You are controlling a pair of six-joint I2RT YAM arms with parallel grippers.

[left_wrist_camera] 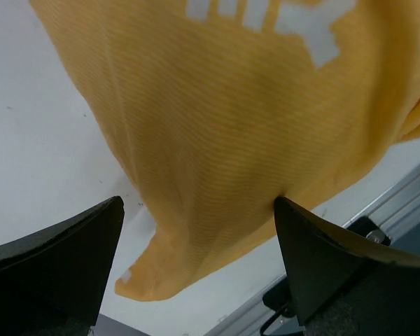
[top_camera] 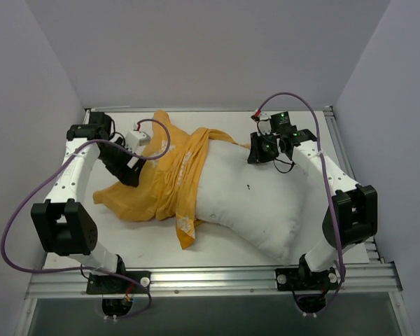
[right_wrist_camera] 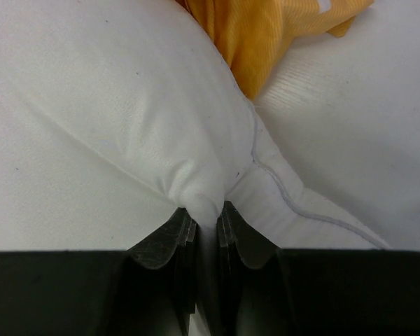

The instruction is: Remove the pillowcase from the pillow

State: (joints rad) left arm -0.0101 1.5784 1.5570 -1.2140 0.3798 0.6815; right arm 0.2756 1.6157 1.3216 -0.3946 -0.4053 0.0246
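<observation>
The pillowcase (top_camera: 164, 175) wraps the left end of the pillow (top_camera: 255, 199) (both on the table (top_camera: 224, 250)).

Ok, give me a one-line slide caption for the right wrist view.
Right gripper shut on a pinched fold of the white pillow, orange pillowcase bunched just beyond.
</observation>
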